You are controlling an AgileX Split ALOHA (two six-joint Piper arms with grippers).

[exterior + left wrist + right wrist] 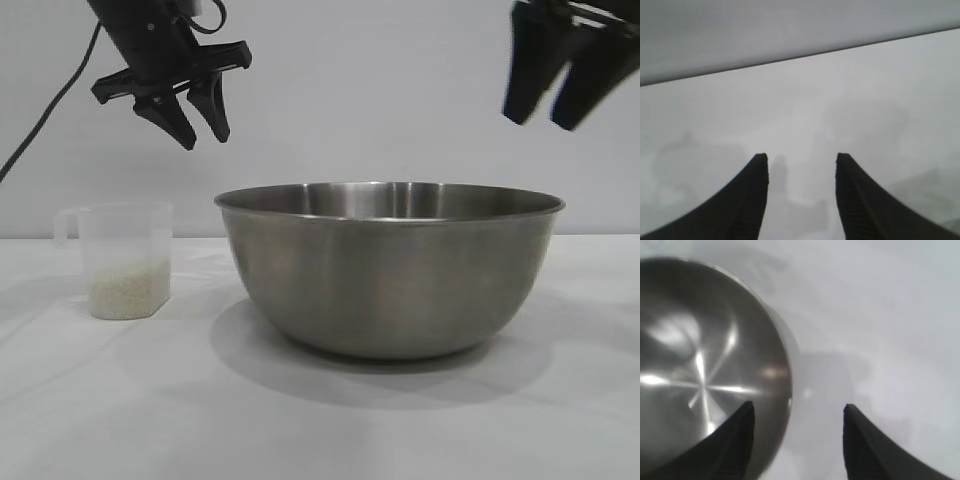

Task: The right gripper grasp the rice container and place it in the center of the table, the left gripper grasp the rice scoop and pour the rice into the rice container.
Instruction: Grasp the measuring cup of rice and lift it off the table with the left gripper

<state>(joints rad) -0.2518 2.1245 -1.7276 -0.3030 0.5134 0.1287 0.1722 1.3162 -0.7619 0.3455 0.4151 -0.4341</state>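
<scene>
The large round stainless-steel bowl with a thin rolled rim, the rice container [390, 270], stands upright on the table [120, 400], which is covered by a plain white cloth. It sits near the middle of the exterior view, and nothing touches it. In the right wrist view its brushed inside [700, 365] holds no grains.

The small translucent plastic measuring cup with a loop handle at its rim, the rice scoop [122, 258], stands upright on the table beside the bowl, toward the left arm's side and apart from it. The rice [126, 290], a pale off-white mass of small grains, fills its lower part.

The left pincer [200, 130] hangs in the air above the scoop and a little toward the bowl, well clear of both. Its black fingers are spread and hold nothing; the left wrist view shows only white cloth between them [801, 190].

The right pincer [555, 95] hangs high above the bowl's rim on the right arm's side. Its fingers are spread too [797, 440], with the bowl's rim below them, and they grip nothing.
</scene>
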